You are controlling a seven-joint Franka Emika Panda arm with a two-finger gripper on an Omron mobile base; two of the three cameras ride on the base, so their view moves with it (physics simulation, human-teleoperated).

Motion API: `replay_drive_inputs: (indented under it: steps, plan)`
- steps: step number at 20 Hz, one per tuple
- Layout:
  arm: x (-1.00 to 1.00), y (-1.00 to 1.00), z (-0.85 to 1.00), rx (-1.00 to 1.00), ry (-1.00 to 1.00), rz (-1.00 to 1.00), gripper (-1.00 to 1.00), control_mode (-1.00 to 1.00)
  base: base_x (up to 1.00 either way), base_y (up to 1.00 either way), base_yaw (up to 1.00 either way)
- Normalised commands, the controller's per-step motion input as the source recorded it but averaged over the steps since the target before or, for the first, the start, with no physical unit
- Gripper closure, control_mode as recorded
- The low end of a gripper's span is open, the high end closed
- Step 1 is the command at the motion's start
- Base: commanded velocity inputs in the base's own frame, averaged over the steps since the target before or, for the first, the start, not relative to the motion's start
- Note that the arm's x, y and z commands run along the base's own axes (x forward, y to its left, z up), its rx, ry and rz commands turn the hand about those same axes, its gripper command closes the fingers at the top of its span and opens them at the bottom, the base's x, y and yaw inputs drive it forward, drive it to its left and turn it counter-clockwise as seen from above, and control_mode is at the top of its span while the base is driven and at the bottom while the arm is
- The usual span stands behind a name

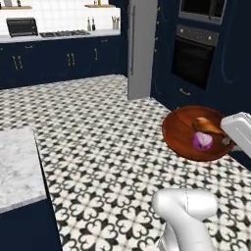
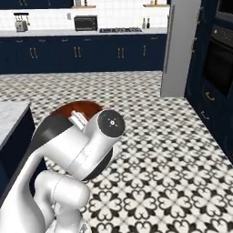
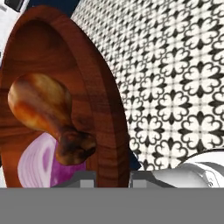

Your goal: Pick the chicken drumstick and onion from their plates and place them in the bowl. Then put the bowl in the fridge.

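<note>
The bowl [image 1: 182, 128] of dark reddish-brown wood hangs in the air above the patterned floor [image 1: 98, 127], carried at its right rim by the white hand of the arm [image 1: 188, 215]; in the left base view it sits right of centre, in front of the navy cabinets with the built-in oven [image 1: 193, 56]; inside it lie the chicken drumstick [image 1: 206, 125] and, just nearer, the purple-red onion [image 1: 202, 141], the two touching or nearly so; in the hand view the claw [image 3: 113, 177] straddles the bowl's rim [image 3: 107, 127], one dark tip inside the wall and one outside, pinching the wood between them; there the drumstick [image 3: 43, 109] lies with its meaty end up and its bone knob resting against the onion [image 3: 41, 164] below it; in the right base view the arm's elbow [image 2: 91, 145] covers most of the bowl [image 2: 75, 108], leaving a reddish arc of it above the white link; the tall grey fridge [image 1: 141, 46] stands farther back, left of the oven column, well apart from the bowl, and whether its door is open I cannot tell; a marble surface [image 1: 17, 166] juts in at the near left; the far wall carries a long surface [image 2: 82, 32] with a toaster oven [image 2: 85, 22] and a hob [image 2: 120, 30].
</note>
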Motion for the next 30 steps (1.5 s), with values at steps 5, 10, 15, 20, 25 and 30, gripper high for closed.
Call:
replay_drive_inputs:
  steps: [5, 10, 15, 20, 25, 30]
  plan:
    - [0.00, 0.00, 0.00, 0.00, 0.00, 0.00, 1.00, 1.00, 1.00, -0.76, 0.56]
    - [0.00, 0.00, 0.00, 0.00, 0.00, 0.00, 1.00, 1.00, 1.00, -0.78, 0.45]
    - [0.00, 0.00, 0.00, 0.00, 0.00, 0.00, 1.00, 1.00, 1.00, -0.72, 0.39]
    - [0.00, 0.00, 0.00, 0.00, 0.00, 0.00, 1.00, 1.00, 1.00, 0.11, 0.22]
    - [0.00, 0.00, 0.00, 0.00, 0.00, 0.00, 1.00, 1.00, 1.00, 0.00, 0.13]
    - [0.00, 0.00, 0.00, 0.00, 0.00, 0.00, 1.00, 1.00, 0.99, 0.32, 0.00]
